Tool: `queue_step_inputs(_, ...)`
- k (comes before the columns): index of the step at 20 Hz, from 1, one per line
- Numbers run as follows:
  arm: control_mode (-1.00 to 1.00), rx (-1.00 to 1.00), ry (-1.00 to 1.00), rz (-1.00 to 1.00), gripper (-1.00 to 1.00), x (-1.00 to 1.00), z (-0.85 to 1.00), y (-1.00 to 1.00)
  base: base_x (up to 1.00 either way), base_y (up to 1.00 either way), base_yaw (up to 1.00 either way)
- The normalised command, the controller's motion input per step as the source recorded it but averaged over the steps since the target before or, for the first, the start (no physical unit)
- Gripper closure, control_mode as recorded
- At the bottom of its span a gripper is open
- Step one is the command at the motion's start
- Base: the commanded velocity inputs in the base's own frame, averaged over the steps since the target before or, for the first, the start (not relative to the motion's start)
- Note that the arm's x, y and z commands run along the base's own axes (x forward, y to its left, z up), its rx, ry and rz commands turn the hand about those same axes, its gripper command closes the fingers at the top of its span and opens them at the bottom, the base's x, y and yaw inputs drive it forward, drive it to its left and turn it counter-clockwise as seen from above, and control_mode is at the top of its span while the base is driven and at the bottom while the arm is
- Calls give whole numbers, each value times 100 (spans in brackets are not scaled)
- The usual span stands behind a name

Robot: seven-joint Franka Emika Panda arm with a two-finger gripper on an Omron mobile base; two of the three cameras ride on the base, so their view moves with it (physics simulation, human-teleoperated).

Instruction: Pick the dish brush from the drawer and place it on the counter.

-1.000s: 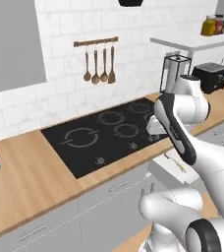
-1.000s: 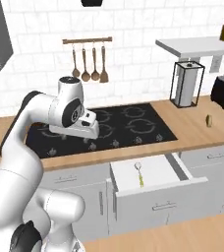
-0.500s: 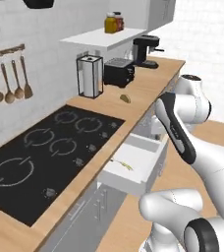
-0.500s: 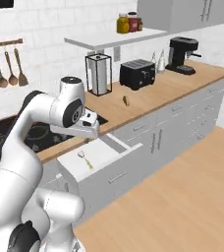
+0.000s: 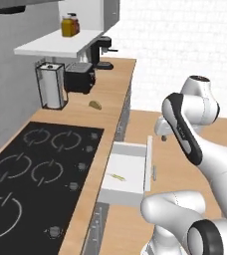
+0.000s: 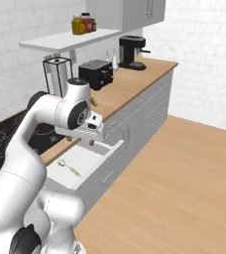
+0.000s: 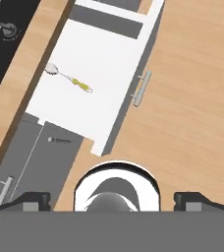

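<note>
Below the jaws the wide shallow white drawer lies open from above; only the tiny yellow-handled dish brush lies inside, its walls ringing the bare floor.

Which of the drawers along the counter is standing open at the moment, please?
The white-lined drawer beside the cooktop, holding the dish brush; the other grey fronts sit flush and closed.

The arm is glossy white, built of rounded, bulbous links with dark grey to black bands at the joints. Behind the small dark fingers sits a boxy white hand.
</note>
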Motion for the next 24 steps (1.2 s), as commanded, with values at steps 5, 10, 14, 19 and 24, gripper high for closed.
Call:
queue_step_inputs(5,100,0,0,0,-100,0,0,0,0,87,-17)
queue_step_inputs(10,-100,0,7,0,-100,37,-8,-11,6,3,0)
queue_step_inputs(14,-100,0,33,3,-100,100,-10,-27,0,0,0)
queue_step_inputs(19,-100,0,5,3,-100,61,-14,-16,0,0,0)
queue_step_inputs(24,-100,-2,2,-21,-100,31,-53,-25,0,0,0)
